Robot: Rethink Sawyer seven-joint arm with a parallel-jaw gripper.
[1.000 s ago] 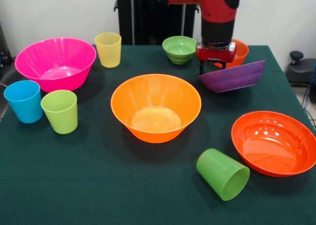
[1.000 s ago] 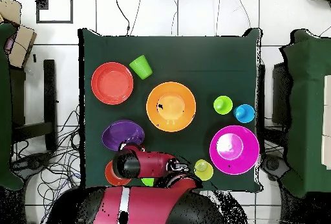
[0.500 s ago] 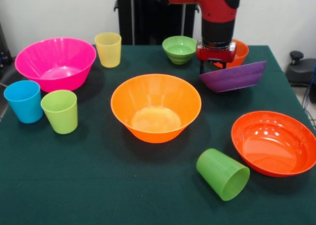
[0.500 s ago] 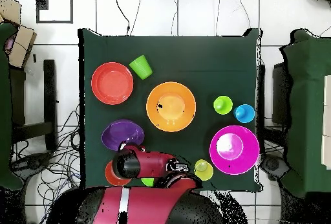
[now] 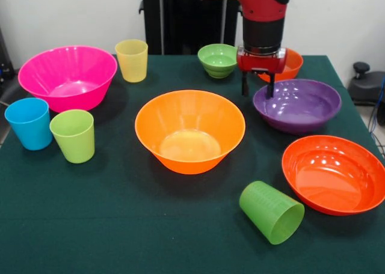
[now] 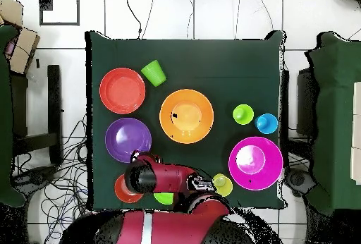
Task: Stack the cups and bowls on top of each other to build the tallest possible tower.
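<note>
Your pincer (image 5: 257,86) was open at the purple bowl's (image 5: 298,104) far rim, the bowl level beside the big orange bowl (image 5: 190,130) on the tabletop (image 5: 120,226). You needed to grip it, keep it level and centre it over the orange one before letting go.

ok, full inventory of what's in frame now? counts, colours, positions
Large bowls: 2; pink far left, orange centre.
Purple bowl: 1, flat on the table, right of centre.
Red-orange bowl: 1, shallow, near right.
Small bowls: 2; green and orange, far side.
Cups: 4; yellow far, blue and lime left, darker green on its side, near.
Table: dark green cloth.
Gripper: 1, at the purple bowl's far rim; open.
</note>
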